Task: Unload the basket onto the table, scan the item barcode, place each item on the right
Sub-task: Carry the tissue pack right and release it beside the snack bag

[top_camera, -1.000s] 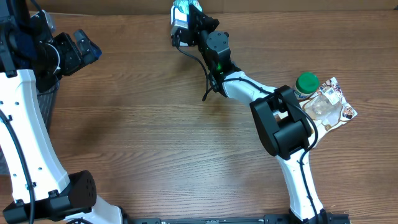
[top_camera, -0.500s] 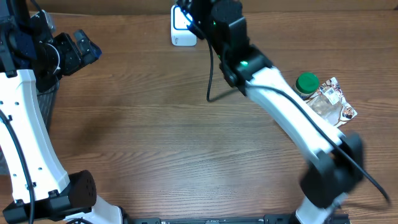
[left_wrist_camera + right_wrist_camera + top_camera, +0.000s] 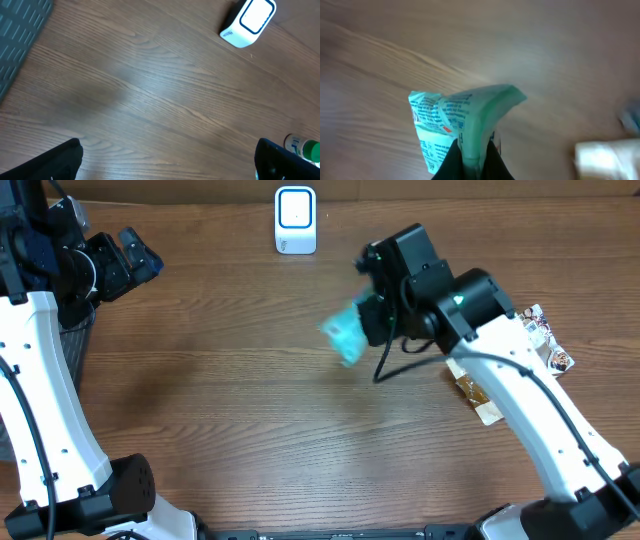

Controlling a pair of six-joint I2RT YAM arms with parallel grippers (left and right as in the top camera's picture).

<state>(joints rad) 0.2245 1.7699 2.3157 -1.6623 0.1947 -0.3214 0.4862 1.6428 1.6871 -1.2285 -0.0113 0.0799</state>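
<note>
Right hand [image 3: 361,330] is over the middle of the worktop [image 3: 230,420], its fingers pressed together on the teal packet [image 3: 345,338]. The packet hangs clear of the wood, to the left of the hand, and is smeared with motion blur in the overhead view. The right wrist view shows the grip plainly: dark fingers [image 3: 451,161] pinch the packet's lower seam, and the packet [image 3: 460,117] stands up above them, teal and white with small print and a red mark; no barcode can be made out. A pale blurred shape shows at the lower right of that view, identity unclear. The scanner [image 3: 295,220], a white block with a blue-ringed face, stands at the far edge of the worktop, well apart from the packet, up and to the left of it. Left hand [image 3: 140,252] is raised at the far left, fingers spread wide and holding nothing; in its own wrist view both dark fingertips [image 3: 60,160] frame bare wood. That view also catches the scanner [image 3: 248,21], a grey mesh bin [image 3: 20,35] and a green-capped bottle [image 3: 306,148]. On the right, a printed wrapper [image 3: 548,350] and a brown wrapper [image 3: 476,396] lie partly under the right arm
</note>
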